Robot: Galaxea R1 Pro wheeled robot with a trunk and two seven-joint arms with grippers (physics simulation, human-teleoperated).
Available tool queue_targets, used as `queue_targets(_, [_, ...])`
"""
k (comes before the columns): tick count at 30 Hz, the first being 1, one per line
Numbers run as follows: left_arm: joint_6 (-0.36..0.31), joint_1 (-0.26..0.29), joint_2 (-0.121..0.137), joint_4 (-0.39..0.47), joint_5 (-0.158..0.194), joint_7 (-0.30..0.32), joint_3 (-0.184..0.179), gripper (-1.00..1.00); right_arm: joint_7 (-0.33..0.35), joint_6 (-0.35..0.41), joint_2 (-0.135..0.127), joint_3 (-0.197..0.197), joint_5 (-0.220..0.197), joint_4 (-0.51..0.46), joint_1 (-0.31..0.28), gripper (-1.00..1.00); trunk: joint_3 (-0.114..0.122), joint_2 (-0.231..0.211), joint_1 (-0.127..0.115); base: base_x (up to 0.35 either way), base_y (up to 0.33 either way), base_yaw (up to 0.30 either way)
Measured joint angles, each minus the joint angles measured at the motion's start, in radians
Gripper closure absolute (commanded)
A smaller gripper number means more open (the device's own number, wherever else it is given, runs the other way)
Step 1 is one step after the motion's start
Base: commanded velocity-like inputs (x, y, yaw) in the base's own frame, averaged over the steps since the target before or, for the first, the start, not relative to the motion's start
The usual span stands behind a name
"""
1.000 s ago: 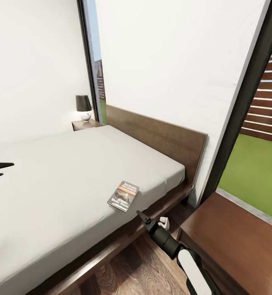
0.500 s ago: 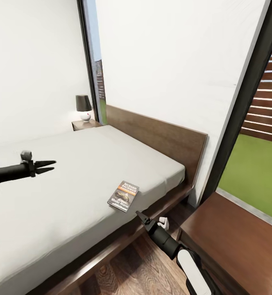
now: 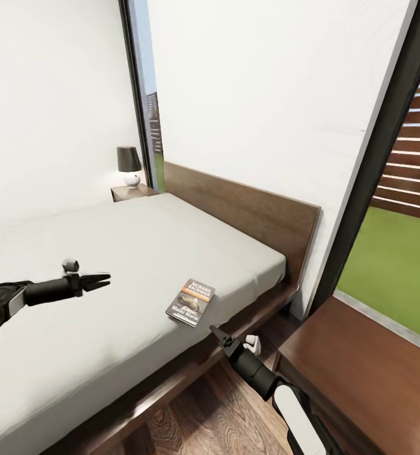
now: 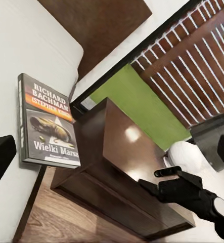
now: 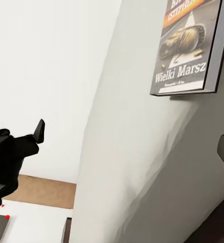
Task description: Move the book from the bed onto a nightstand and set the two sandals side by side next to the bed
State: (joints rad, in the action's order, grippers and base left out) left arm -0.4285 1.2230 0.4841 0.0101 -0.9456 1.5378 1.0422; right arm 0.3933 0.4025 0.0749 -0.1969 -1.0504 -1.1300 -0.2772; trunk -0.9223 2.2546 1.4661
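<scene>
The book (image 3: 191, 302) lies flat on the grey mattress of the bed (image 3: 109, 272), near the bed's side edge and not far from the headboard (image 3: 248, 212). The left gripper (image 3: 102, 278) hovers over the mattress well apart from the book, fingers slightly parted and empty. The right gripper (image 3: 215, 331) sits low just beside the bed frame below the book; whether its fingers are open I cannot tell, with a nightstand (image 3: 362, 360) near it.

My matt black gripper (image 3: 104, 279) hangs over smooth grey cloth bed (image 3: 109, 265); glossy paper book (image 3: 191, 301); polished wood nightstand (image 3: 368, 373).
</scene>
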Motion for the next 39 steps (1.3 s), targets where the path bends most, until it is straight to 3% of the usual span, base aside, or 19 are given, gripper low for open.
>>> queue_targets(13, [0.073, -0.085, -0.030, 0.001, -0.001, 0.009, 0.003, -1.00, 0.003, 0.002, -0.003, 0.011, -0.001, 0.010, 0.000, -1.00, 0.000, 0.000, 0.000, 0.000, 0.000, 0.000])
queue_targets(39, [0.090, -0.095, -0.025, 0.004, 0.003, 0.010, 0.010, -1.00, 0.001, 0.008, 0.000, -0.003, 0.001, 0.018, 0.000, -1.00, 0.000, 0.000, 0.000, 0.001, 0.000, 0.000])
